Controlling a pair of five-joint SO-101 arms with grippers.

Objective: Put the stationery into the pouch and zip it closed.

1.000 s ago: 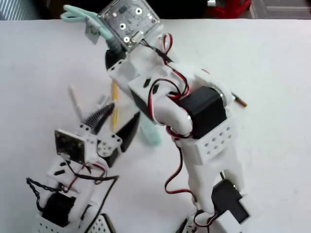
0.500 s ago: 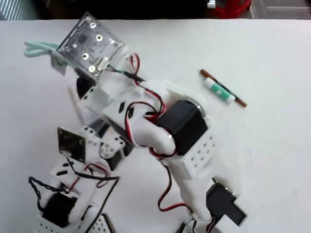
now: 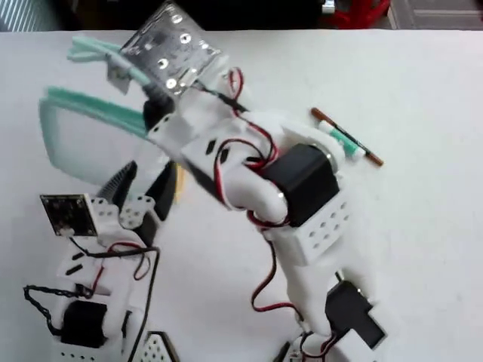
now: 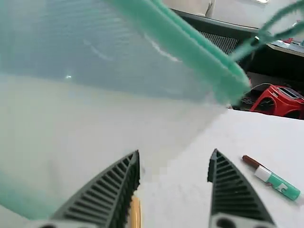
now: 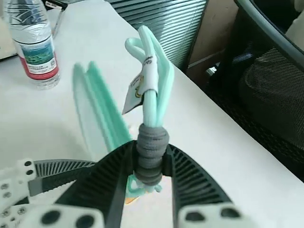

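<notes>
The pouch (image 3: pixel 83 143) is translucent with a mint green zip edge and hangs raised over the table's left side. My right gripper (image 5: pixel 151 159) is shut on the grey zip pull (image 5: pixel 152 145), from which a mint cord loop (image 5: pixel 149 61) sticks out. In the high view the right gripper (image 3: pixel 153 96) sits under its camera board. My left gripper (image 4: pixel 173 164) stands open just under the pouch (image 4: pixel 95 99), holding nothing. A yellow pencil (image 4: pixel 135 213) lies below it. A brown pen (image 3: pixel 370 154) and a green-and-white marker (image 3: pixel 338 139) lie on the table to the right.
A water bottle (image 5: pixel 33 42) stands on the table beyond the pouch. The right arm's body (image 3: pixel 302 196) crosses the table's middle. A chair and a red object (image 4: pixel 278 99) lie beyond the far edge. Bare table (image 3: pixel 423 226) shows on the right.
The right arm swung left, then partly back, lifting the pouch off the table so it now hangs spread at the left. The left gripper has shifted left beneath it.
</notes>
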